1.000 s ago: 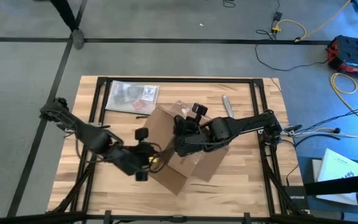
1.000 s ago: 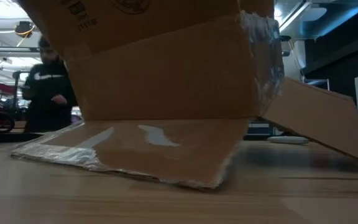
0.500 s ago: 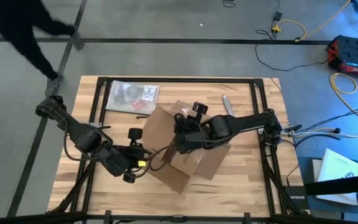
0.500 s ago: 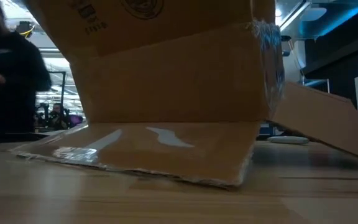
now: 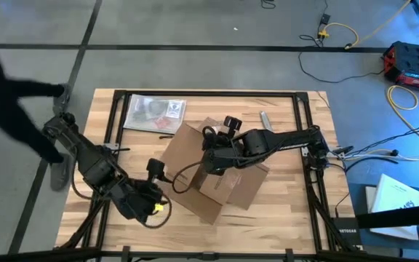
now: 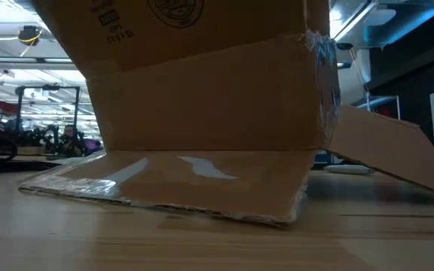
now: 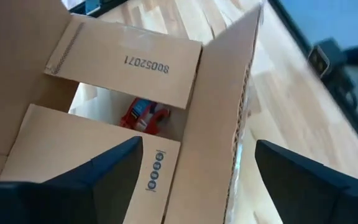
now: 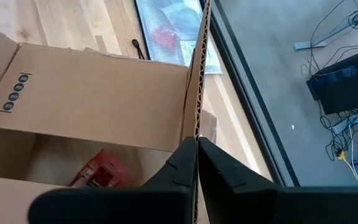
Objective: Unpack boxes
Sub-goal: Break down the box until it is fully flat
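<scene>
A: Status of the left gripper [image 5: 153, 207]?

B: It has let go and backed off toward the lower left of the high view. A second ago it sat at the box's [image 5: 209, 171] near flap. Now its fingers [image 7: 110, 171] stand wide apart, with nothing between them. In the left wrist view one flap edge rises between the two fingers, but neither touches it.

A: And the right gripper [image 8: 197, 146]?

B: It stays at centre frame in the high view, over the box. Its fingers are together, clamped on the edge of an upright flap — the right wrist view shows the corrugated edge running straight down into the tips.

A: Where is the box, and what does the change mean for the task?

B: The box sits mid-table, slightly right of centre, and is still tipped. The low view shows one flap lying flat on the wood. With the flaps spread, the inside is exposed, and a red item [image 7: 143, 116] lies on the floor of the box. Judgement: the opening step looks done, and the freed left gripper is available to reach in. Nothing has come out of this box yet.

A: What cannot be confirmed?

B: Several points:
- In the high view the right arm covers the box opening, so the contents are not visible from above.
- The red item is only partly seen past the flaps, so its type is unclear.
- The low view is filled by the box wall — neither gripper shows there.
- A bag [image 5: 155, 112] lies in the upper left of the table, and its contents are hard to read.
- A person [image 5: 6, 94] is cut off at the left edge of the high view.
</scene>
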### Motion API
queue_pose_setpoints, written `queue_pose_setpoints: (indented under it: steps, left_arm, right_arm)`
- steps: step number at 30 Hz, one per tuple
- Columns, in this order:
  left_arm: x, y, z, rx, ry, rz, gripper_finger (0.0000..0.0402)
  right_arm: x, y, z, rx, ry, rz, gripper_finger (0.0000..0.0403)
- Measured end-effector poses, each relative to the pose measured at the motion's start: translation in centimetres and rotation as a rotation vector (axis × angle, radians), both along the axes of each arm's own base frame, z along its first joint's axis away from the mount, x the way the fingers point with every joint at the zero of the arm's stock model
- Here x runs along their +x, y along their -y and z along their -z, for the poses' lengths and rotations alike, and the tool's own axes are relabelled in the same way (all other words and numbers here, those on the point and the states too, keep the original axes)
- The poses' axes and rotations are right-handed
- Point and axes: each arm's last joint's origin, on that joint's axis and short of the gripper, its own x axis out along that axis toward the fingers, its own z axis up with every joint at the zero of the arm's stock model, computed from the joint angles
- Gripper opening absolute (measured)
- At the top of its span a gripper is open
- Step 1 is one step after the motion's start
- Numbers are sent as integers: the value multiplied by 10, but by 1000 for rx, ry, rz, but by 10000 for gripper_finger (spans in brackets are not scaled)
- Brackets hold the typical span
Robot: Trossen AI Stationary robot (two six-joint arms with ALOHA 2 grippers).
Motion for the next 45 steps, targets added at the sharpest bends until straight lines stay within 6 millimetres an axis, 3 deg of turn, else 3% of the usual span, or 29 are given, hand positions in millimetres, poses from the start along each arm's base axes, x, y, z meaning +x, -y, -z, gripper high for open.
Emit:
queue_pose_setpoints:
  steps: [17,29,35,45]
  left_arm:
    - [25,26,45,205,-146,100,305]
    - [44,16,63,271,-193,1,300]
    - [36,5,65,398,-244,-71,299]
    - [25,-14,68,447,-369,-206,211]
  right_arm:
    - [1,2,0,15,-3,0,0]
    - [1,1,1,42,-10,-14,0]
    - [-4,1,-10,76,14,-27,0]
    - [-25,5,-32,139,74,-23,0]
